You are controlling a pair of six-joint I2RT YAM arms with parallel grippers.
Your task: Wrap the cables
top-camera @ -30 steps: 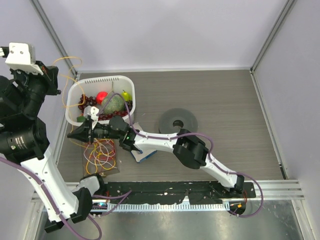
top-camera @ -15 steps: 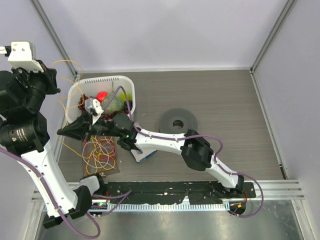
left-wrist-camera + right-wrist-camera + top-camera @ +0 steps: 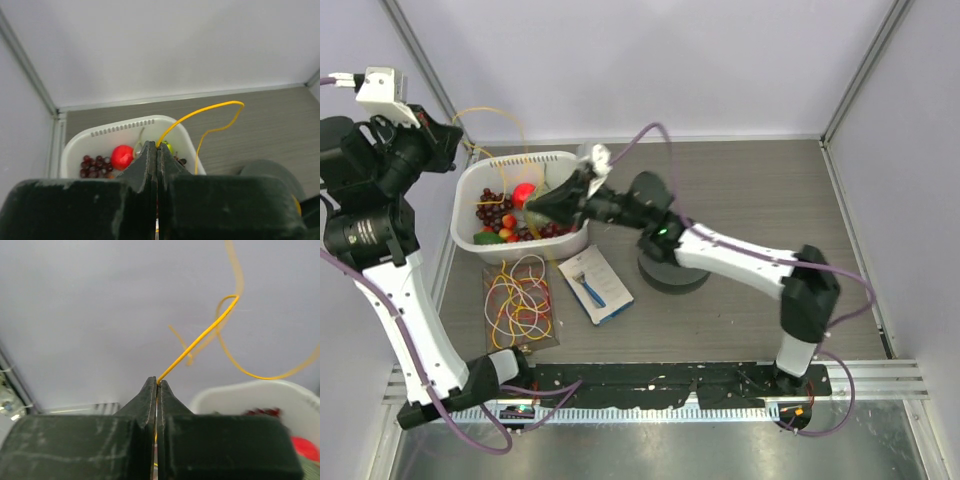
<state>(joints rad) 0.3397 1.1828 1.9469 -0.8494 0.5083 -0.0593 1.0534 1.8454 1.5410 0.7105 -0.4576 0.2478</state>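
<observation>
A thin yellow-orange wire lies in a loose tangle (image 3: 520, 300) on the table's left. A separate wire runs between both grippers. My left gripper (image 3: 453, 135) is held high at the far left, shut on the wire (image 3: 200, 112). My right gripper (image 3: 532, 203) hovers over the white basket (image 3: 560, 160), shut on the wire (image 3: 200, 340). The dark grey spool (image 3: 672, 270) lies mid-table, partly under my right arm; its edge shows in the left wrist view (image 3: 272, 175).
The white basket holds grapes, a red fruit (image 3: 524, 191) and a green fruit. A blue-and-white packet (image 3: 597, 284) lies in front of the basket. Metal frame posts stand at the back corners.
My right gripper has swung up and right from beside the tangle to above the basket, carrying the wire. My left gripper has shifted right. The packet is now uncovered.
</observation>
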